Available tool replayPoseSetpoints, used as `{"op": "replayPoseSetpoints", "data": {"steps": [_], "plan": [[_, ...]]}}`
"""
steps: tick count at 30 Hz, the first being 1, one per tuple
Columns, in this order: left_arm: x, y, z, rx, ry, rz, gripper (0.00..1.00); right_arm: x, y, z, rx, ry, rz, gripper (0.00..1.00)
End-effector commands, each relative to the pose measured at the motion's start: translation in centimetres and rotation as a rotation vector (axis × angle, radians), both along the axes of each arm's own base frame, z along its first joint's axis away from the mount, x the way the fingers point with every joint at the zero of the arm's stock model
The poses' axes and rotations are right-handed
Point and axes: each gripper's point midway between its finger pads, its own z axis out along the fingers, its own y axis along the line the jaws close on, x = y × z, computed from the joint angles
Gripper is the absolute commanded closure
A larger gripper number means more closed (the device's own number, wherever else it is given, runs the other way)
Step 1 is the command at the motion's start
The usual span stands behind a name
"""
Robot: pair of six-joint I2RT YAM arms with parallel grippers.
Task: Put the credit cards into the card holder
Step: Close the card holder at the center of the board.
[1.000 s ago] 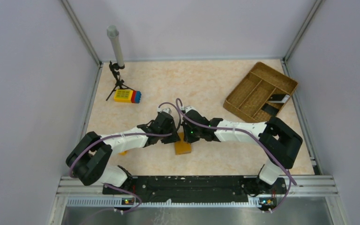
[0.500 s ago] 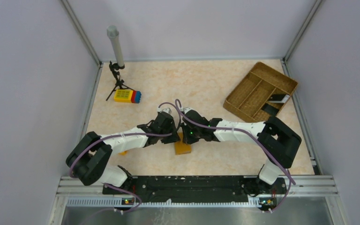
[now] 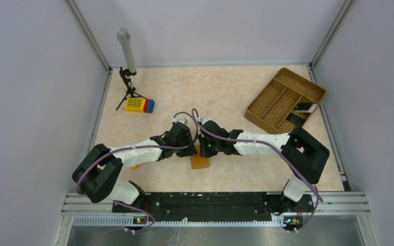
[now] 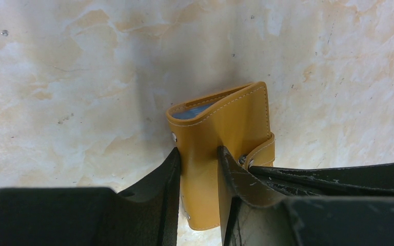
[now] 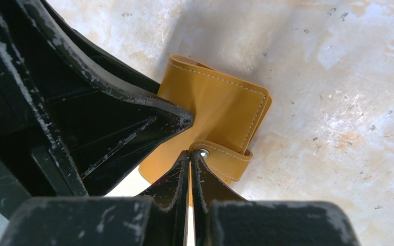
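The orange-tan leather card holder (image 3: 200, 161) lies on the table between both arms; it also shows in the left wrist view (image 4: 225, 128) and the right wrist view (image 5: 220, 110). A light blue card (image 4: 192, 111) shows inside its open end. My left gripper (image 4: 199, 159) is shut on the holder's folded body. My right gripper (image 5: 190, 156) is shut on the holder's snap strap (image 5: 225, 159), beside the metal stud. Two dark cards (image 3: 301, 111) lie in the woven tray.
A brown woven compartment tray (image 3: 282, 97) stands at the back right. A yellow-red-blue toy block (image 3: 139, 105) and a small tripod with a grey tube (image 3: 127, 66) stand at the back left. Walls close in on three sides.
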Motion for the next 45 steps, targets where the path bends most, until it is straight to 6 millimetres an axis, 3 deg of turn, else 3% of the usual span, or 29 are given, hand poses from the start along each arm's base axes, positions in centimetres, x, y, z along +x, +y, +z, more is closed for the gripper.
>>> {"op": "replayPoseSetpoints", "data": {"steps": [1, 20, 45], "plan": [[-3.4, 3.4, -4.2, 0.167, 0.137, -0.016, 0.75, 0.9, 0.5, -0.4, 0.031, -0.021, -0.018, 1.0], [-3.5, 3.6, -4.2, 0.175, 0.139, -0.012, 0.76, 1.5, -2.2, -3.6, 0.083, 0.075, -0.099, 1.0], [-3.5, 4.2, -4.5, 0.208, 0.14, 0.007, 0.78, 0.4, -8.3, -10.8, 0.152, 0.317, -0.291, 1.0]]}}
